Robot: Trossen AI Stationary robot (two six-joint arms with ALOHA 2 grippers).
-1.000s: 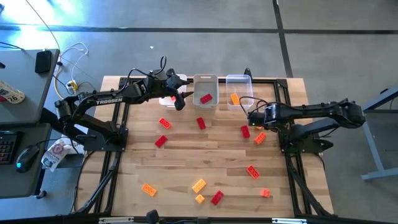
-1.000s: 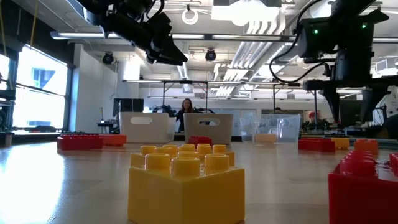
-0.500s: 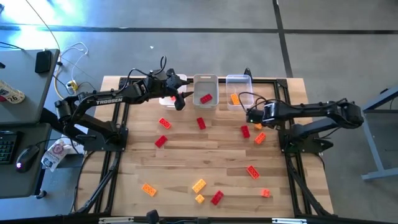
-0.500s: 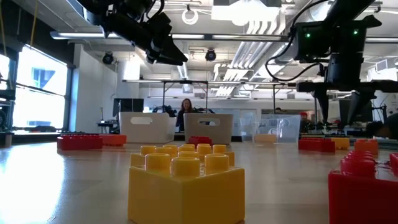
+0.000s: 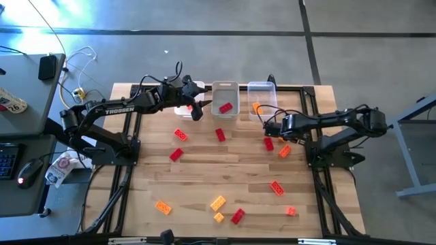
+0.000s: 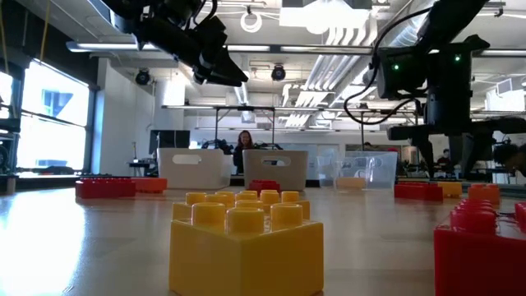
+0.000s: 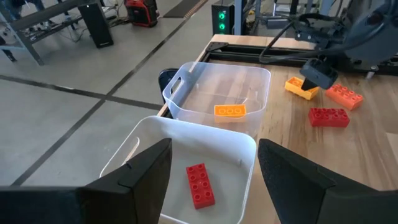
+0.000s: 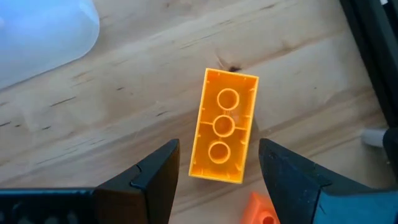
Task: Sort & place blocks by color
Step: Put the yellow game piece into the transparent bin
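**Right wrist view: orange-yellow block lying between open fingers**

Right wrist view is showing the right gripper [image 8: 217,180] standing wide and empty, its fingers [image 8: 149,177] straddling an orange-yellow block [image 8: 224,127] that is lying flat, studs down, on the table [image 8: 93,112]. The block is resting near the far edge, just beside the clear bin [image 5: 261,95]. Judged from its look, the block is light, rigid moulded plastic with smooth, somewhat slippery sides. The gripper should be closing across the two long flat sides, at mid-length, not on the studs. A red block [image 5: 268,143] and an orange-red block [image 5: 285,151] are lying close by and could be getting nudged. The left gripper [image 7: 211,171] is hanging wide and empty above the white bin [image 7: 239,146].
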